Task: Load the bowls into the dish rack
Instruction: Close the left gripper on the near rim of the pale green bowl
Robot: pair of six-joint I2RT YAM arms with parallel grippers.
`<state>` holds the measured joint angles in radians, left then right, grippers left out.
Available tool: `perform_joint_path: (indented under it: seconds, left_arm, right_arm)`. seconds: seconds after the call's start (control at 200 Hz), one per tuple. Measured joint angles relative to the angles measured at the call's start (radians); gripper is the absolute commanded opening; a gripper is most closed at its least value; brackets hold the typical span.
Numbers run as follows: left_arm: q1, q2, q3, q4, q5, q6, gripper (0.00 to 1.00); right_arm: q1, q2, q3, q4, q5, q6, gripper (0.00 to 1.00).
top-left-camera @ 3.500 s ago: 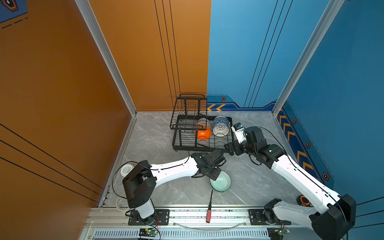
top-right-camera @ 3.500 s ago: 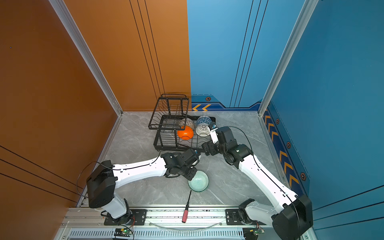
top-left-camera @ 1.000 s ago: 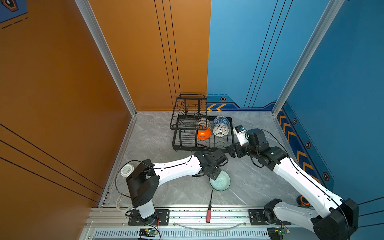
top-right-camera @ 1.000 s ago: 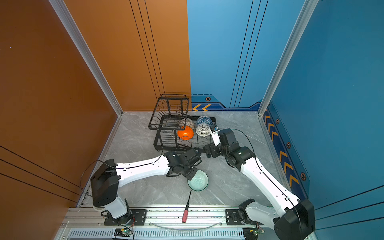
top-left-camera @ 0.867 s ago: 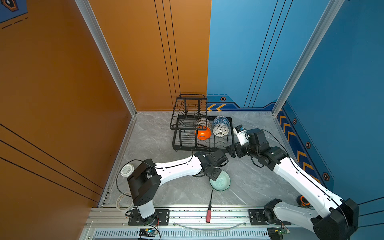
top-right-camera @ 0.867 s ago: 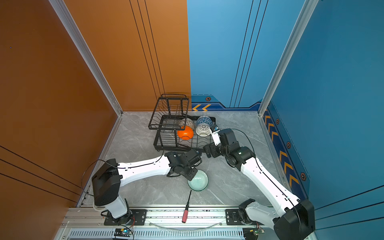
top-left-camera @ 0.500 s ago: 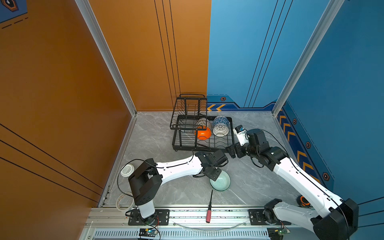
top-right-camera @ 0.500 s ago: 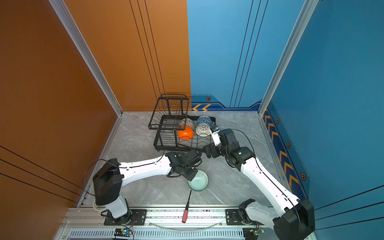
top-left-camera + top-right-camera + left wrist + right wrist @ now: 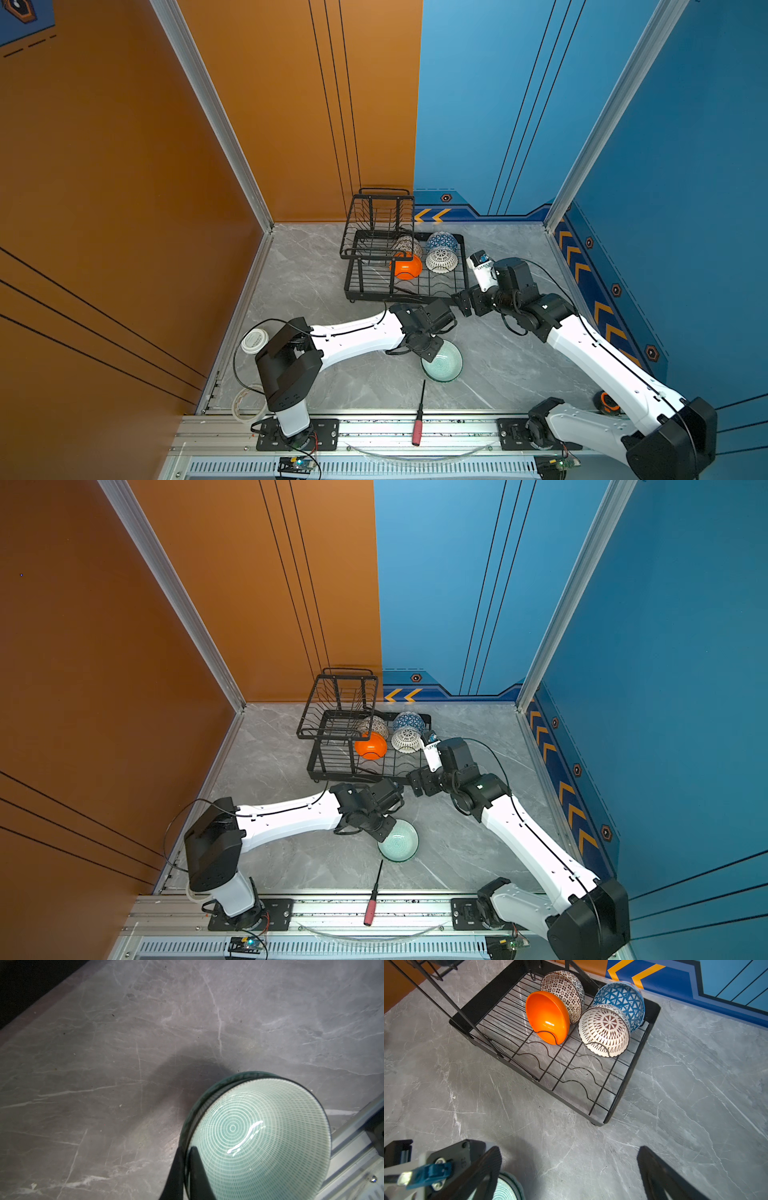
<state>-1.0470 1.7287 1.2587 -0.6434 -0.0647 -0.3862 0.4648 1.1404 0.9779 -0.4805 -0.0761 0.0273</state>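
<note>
A pale mint green bowl [image 9: 444, 366] [image 9: 400, 842] [image 9: 259, 1136] stands upright on the grey floor in front of the dish rack [image 9: 399, 297] [image 9: 654, 1009]. In the left wrist view a darker green rim shows round it, as if it sat nested in a second bowl. My left gripper [image 9: 430, 351] [image 9: 186, 1159] is shut on the rim, one finger inside and one outside. The orange bowl [image 9: 548, 1016], cream dotted bowl [image 9: 562, 991], blue-white bowl [image 9: 620, 997] and white lattice bowl [image 9: 604, 1030] lean in the rack's slots. My right gripper [image 9: 463, 303] [image 9: 569, 1167] hangs open by the rack's front right corner, holding nothing.
A red-handled screwdriver [image 9: 419, 415] lies just in front of the mint bowl by the aluminium rail [image 9: 374, 428]. A white lid [image 9: 254, 340] and a tape roll [image 9: 249, 403] sit at the left wall. The raised upper basket [image 9: 378, 216] stands at the rack's back left.
The left jaws have closed the last bit onto the mint bowl's rim. Both arms have stayed almost where they were, and the bowl has not moved.
</note>
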Motion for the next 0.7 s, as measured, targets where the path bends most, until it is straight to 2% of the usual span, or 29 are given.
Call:
perform_joint_path:
  seconds: [0.355, 0.701]
  left_arm:
    - [-0.024, 0.003, 0.071, -0.080, -0.109, 0.012, 0.00]
    - [-0.030, 0.022, 0.084, -0.103, -0.130, 0.027, 0.29]
  right_arm:
    - [-0.010, -0.007, -0.013, 0.000, -0.003, 0.000, 1.00]
    - [-0.017, -0.008, -0.022, 0.000, -0.011, 0.000, 1.00]
